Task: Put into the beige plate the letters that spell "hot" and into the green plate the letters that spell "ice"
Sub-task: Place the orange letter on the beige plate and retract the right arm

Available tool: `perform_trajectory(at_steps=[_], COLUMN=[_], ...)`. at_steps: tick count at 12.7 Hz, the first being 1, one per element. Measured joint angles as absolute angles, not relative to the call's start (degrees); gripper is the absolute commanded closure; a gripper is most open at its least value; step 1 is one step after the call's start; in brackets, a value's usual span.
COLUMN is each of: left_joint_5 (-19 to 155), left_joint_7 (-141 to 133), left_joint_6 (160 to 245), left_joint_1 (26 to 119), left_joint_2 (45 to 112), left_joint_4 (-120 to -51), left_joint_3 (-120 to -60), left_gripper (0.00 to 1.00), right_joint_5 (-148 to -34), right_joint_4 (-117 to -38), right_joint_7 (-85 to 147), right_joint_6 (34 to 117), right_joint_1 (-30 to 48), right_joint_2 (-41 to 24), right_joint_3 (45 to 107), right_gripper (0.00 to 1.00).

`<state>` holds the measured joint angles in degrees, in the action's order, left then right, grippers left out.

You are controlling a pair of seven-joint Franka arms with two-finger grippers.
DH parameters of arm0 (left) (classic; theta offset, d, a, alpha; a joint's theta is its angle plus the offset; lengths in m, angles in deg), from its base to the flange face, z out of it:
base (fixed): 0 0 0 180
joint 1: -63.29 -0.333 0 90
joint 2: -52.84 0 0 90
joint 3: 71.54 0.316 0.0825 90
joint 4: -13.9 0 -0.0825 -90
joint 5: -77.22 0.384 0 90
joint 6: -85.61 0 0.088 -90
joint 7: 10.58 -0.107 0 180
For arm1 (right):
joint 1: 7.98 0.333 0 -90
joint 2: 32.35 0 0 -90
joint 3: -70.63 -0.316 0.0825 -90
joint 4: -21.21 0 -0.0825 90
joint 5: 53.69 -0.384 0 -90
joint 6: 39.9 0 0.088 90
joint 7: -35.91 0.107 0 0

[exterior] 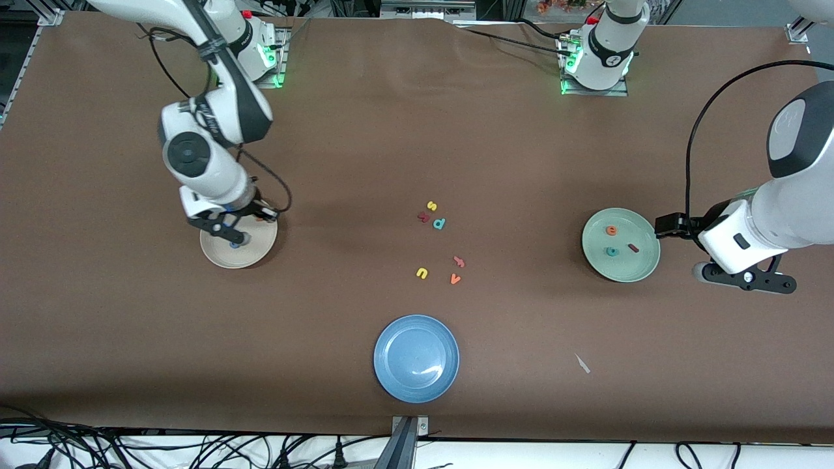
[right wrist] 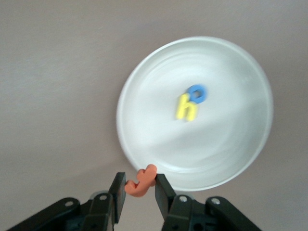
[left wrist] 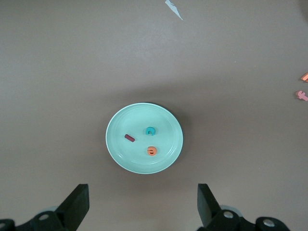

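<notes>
Placing step: right gripper (right wrist: 140, 185), clamped on the orange t (right wrist: 140, 182), hangs over the beige plate (right wrist: 231, 159) rim.
Beige plate: yellow h (right wrist: 186, 108), blue o (right wrist: 197, 93) inside.
Advice: centre over the plate, then release.
Green plate (left wrist: 120, 149): orange e (left wrist: 151, 151), teal c (left wrist: 150, 130), dark red i (left wrist: 129, 138) inside.
Left gripper (left wrist: 143, 204): waiting, spread wide, empty, over the tabletop (exterior: 391, 130) beside it.

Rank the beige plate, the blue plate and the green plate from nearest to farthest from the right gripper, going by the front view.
The right gripper, shut on the orange t, hangs over the beige plate.
1. Beige plate: directly under it, at the right arm's end of the table.
2. Blue plate: mid-table, nearest the front camera.
3. Green plate: at the left arm's end.
</notes>
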<state>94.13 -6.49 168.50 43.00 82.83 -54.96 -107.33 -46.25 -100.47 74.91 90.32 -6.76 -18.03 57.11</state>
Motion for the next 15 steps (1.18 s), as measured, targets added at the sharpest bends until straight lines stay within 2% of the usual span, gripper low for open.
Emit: perform_trajectory(at_steps=[1,6,8,12,15], left_joint_5=[94.1,94.1,94.1,94.1,94.1], left_joint_7=[-6.5,-6.5,-6.5,-6.5,-6.5], left_joint_6=[168.5,168.5,168.5,168.5,168.5], left_joint_1=[43.0,43.0,43.0,43.0,43.0], left_joint_2=[82.8,82.8,82.8,82.9,82.9], left_joint_4=[-55.0,-55.0,-55.0,-55.0,-55.0], left_joint_3=[-107.3,-107.3,-107.3,-107.3,-107.3], left_gripper=[0.01,0.01,0.01,0.01,0.01], right_joint_5=[-46.3,-46.3,-46.8,-48.5,-48.8], right_joint_4=[-101.1,-101.5,-99.6,-88.9,-79.7], right_joint_7=[73.5,73.6,73.6,72.1,65.6], right_joint_6=[90.2,89.5,86.4,73.9,60.9], right_joint_1=[-7.6,-7.7,-7.7,-7.6,-7.5], right_joint_2=[-18.7,-20.4,-22.0,-26.1,-28.3], right_joint_3=[57.2,56.8,56.8,56.5,56.5], right_gripper=[0.00,0.00,0.00,0.00,0.00])
